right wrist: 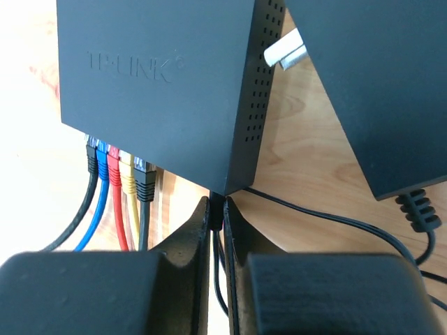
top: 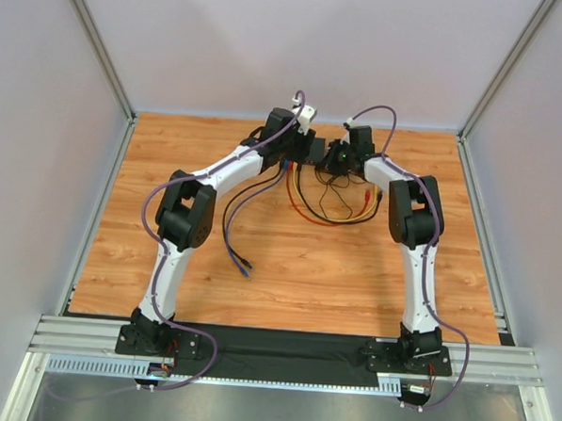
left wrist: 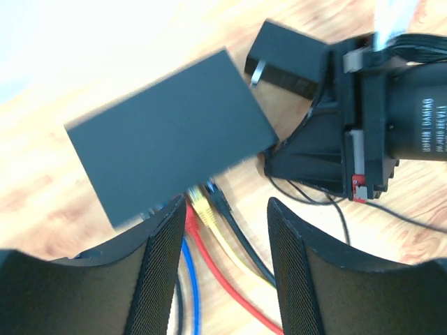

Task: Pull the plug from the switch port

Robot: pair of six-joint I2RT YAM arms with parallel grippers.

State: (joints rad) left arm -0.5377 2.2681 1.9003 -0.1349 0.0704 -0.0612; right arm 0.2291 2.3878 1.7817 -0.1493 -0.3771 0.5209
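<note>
Lying flat on the wooden worktop (top: 146, 260) between the two arms, the black TP-LINK switch (right wrist: 160, 77) sits just ahead of both grippers. The left gripper (left wrist: 223, 258) hovers at its socket side with jaws well apart, and the cables (left wrist: 209, 279) pass below the gap between them. The right gripper (right wrist: 216, 209) shows its fingers pressed together, tips right at the switch's near corner; whether they pinch anything I cannot tell. The switch's long axis runs left to right across the worktop, with its socket row facing the arm bases. Five plugs (right wrist: 115, 164) sit in that row: black, blue, red, yellow, black. A black power adapter (right wrist: 377, 91) lies close beside the switch's vented short side.
</note>
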